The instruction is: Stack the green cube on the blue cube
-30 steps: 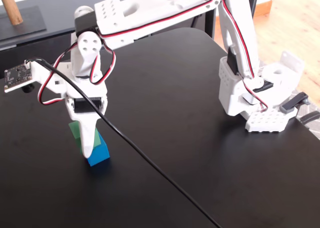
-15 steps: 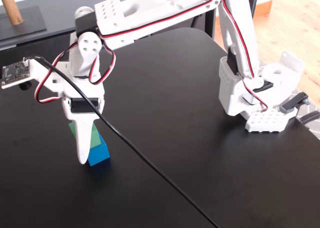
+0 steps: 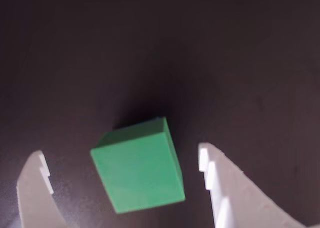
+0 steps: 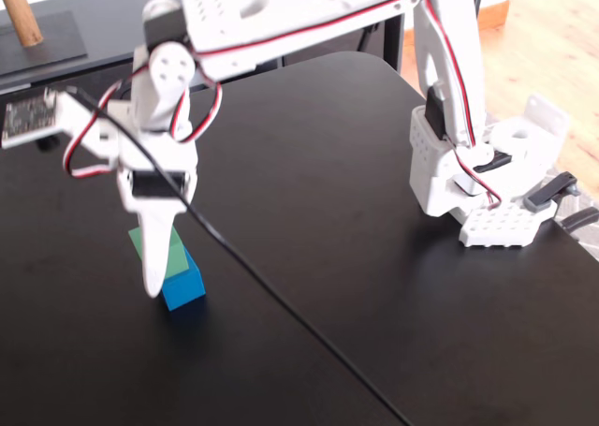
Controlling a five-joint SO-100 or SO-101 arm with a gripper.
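Scene: a white desk arm [image 4: 309, 14] reaches out from its base [image 4: 487, 187] across a black surface [image 4: 356, 286], its wrist pointing down at a tilt over two small cubes near the left of the fixed view

Green cube: the green cube [image 3: 137, 165] sits on top of the blue cube [image 4: 183, 286], so the stack appears made; in the fixed view much of the green shows on both sides of the white finger

Alignment: in the wrist view the green cube is turned at an angle to the fingers and hides nearly all of the cube beneath it, apart from a faint blue edge at its top corner; whether the two are squarely centred cannot be told

Gripper: the gripper [image 3: 122, 165] is spread, one white finger on each side of the green cube with dark gaps between pad and face, touching nothing in the wrist view

Why it hangs there: the fingers straddle the cube from above at a tilt, a pose that fits a drop onto the lower cube rather than a fresh grasp

Stage: judged from the lie of things, the placing is done and only the retreat is left

Risk: a finger lifted off at a slant could clip the angled green cube and tip it off its perch

Next move calls for: a straight vertical rise with the fingers kept wide
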